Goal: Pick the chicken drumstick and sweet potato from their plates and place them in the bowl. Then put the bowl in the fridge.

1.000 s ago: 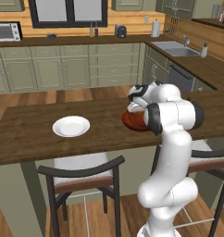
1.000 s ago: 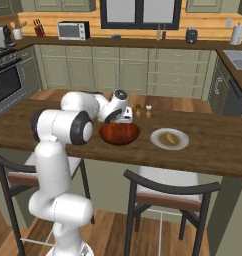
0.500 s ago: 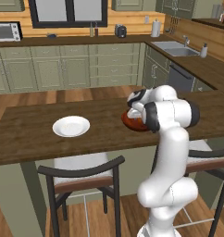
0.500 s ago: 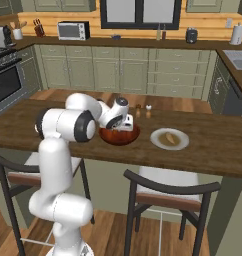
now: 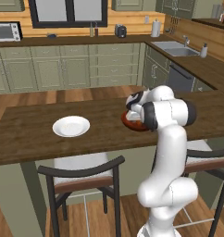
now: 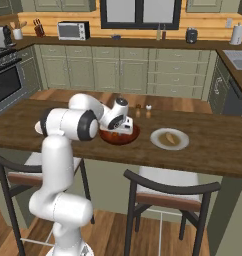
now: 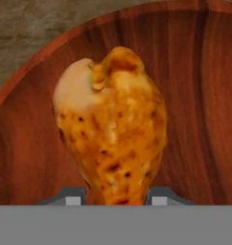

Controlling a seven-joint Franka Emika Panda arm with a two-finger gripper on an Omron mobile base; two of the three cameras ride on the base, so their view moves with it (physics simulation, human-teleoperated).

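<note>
- The bowl [image 7: 36, 139] is round, shiny and red-brown like wood. It sits on the long brown counter [image 5: 30, 139], right under the gripper [image 7: 115, 194].
- The chicken drumstick [image 7: 110, 134] is over the inside of the bowl. From the hand camera the wood of the bowl shows all around it.
- The white plate [image 5: 71, 126] sits on the counter well away from the gripper, on the arm's left side. I see no food on it.
- Another white plate [image 6: 169, 138] sits near the bowl on the other side. A small tan piece of food, the sweet potato [image 6: 170, 138], lies on it.
- The white arm [image 5: 167, 139] rises from the floor by the stools and bends over the counter. Its hand reaches down into the bowl [image 6: 119, 136].
- The gripper's two small tips sit one on each side of the thin end of the drumstick. They are pinched on it and are holding it.
- The drumstick is long from thin end to fat end. The thin end is at the gripper tips. The fat, rounded end points away from the gripper, toward the bottom of the bowl.
- I cannot tell if the fat end touches the bowl.
</note>
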